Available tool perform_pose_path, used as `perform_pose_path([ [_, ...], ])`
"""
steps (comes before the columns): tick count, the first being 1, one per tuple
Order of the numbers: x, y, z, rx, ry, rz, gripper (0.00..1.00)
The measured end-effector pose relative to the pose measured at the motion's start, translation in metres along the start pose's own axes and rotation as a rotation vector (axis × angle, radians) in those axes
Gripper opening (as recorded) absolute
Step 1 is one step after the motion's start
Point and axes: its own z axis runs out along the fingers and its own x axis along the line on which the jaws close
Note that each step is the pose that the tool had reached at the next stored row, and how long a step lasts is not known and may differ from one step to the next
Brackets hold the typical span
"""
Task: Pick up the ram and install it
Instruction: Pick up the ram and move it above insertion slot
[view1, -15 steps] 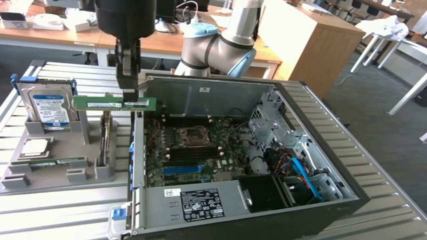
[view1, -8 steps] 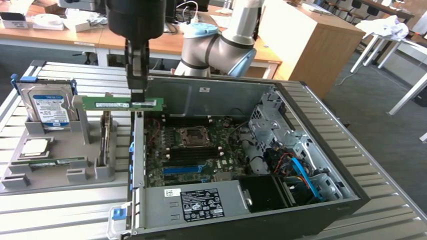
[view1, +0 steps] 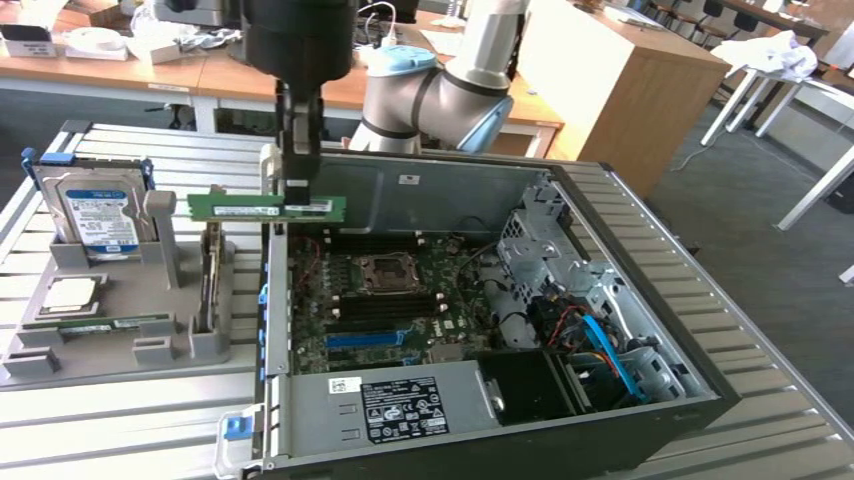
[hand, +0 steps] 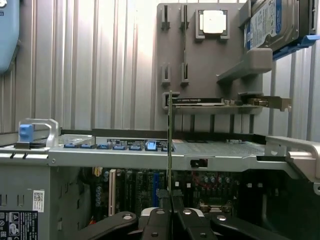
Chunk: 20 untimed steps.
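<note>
In the exterior view, the gripper (view1: 296, 196) is clamping narrowly on the ram (view1: 240, 208), pinching its upper edge toward one end. The stick is hanging level in the air, touching nothing, over the case wall (view1: 275, 300) on the exterior view's left. From the processor socket (view1: 384, 272) the ram is sitting at about ten o'clock, and the memory slots (view1: 387, 306) are lying at six o'clock from that socket. Judging from this, the pick-up is done and the carry toward installation is in hand, with the stick not yet seated. Seating is calling for the lower edge to be squared directly over one slot; it is already looking roughly parallel to them. Room above the board is looking open. The drive cage (view1: 534, 250) is crowding the socket's three o'clock side, and the wall rim is running directly beneath the stick. At the case's nine o'clock the grey tray (view1: 120, 350) is carrying a hard drive (view1: 91, 215) and an upright expansion card (view1: 210, 270), which is standing just beside the wall. In the wrist view, the ram (hand: 170, 145) is showing edge-on as a thin line rising from the gripper (hand: 171, 220), whose jaws are pressing on both faces. The case wall (hand: 150, 157) is crossing behind the stick, with the tray (hand: 210, 65) beyond it.
</note>
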Motion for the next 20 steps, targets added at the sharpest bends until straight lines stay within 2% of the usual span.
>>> perform_pose_path([
  [20,0.001,-0.0463,0.0007,0.0000,0.0000,0.000,0.12],
])
